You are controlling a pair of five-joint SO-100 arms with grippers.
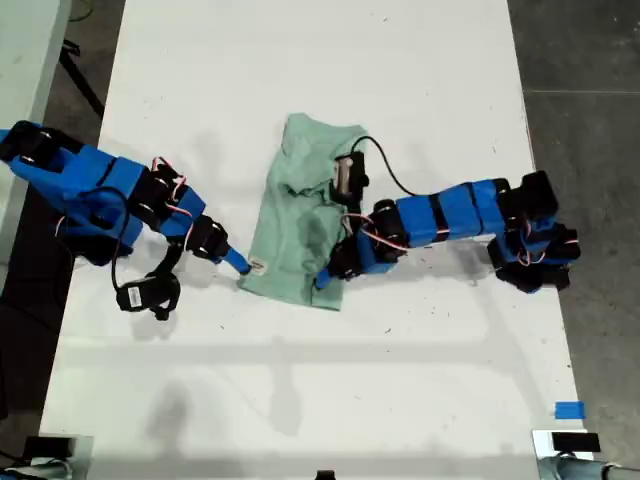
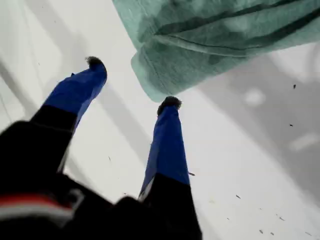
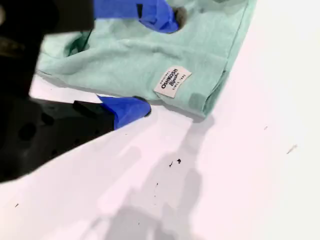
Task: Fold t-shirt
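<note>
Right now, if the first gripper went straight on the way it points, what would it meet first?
Probably the t-shirt: its corner lies just ahead of my first gripper, whose fingers are open. How high they ride over the table is unclear.

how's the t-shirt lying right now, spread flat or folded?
Partly folded. The t-shirt is a narrow, rumpled strip on the table, no sleeves spread out, with layered edges in the first wrist view and its label turned outward.

My second end effector (image 3: 154, 60) straddles the t-shirt's (image 3: 135, 55) edge beside its white label (image 3: 173, 82).
</note>
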